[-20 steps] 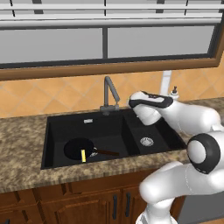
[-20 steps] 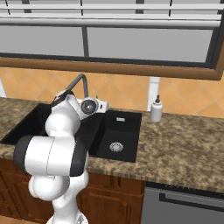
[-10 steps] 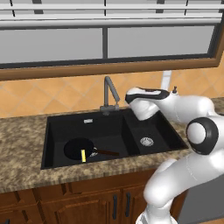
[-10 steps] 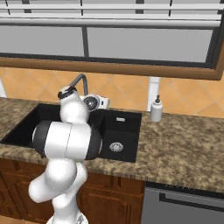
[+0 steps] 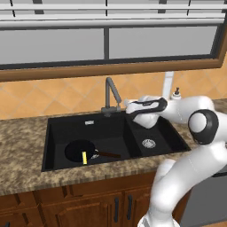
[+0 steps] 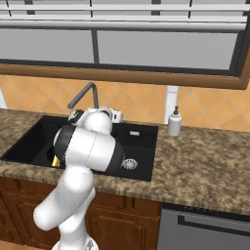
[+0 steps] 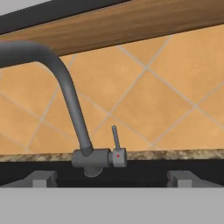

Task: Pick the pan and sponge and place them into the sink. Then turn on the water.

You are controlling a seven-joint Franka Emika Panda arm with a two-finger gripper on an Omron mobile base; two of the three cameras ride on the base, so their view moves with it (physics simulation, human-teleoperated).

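Pan (image 5: 79, 150), small, round, black, holds the yellow sponge (image 5: 84, 157); pincer (image 7: 112, 178) released.

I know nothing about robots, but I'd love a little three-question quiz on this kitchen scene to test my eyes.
1. True or false: the pan lies in the wider basin of the sink.
2. Where is the sponge?
A) on the counter
B) in the narrower basin
C) in the pan, standing on edge
3. Fill in: in the hand view, the gripper faces the faucet, whose small lever stands ____.

Key
1. True; its handle points towards the divider between the basins.
2. C
3. Upright. The gripper is open, holds nothing and does not touch the lever; no water runs from the spout.
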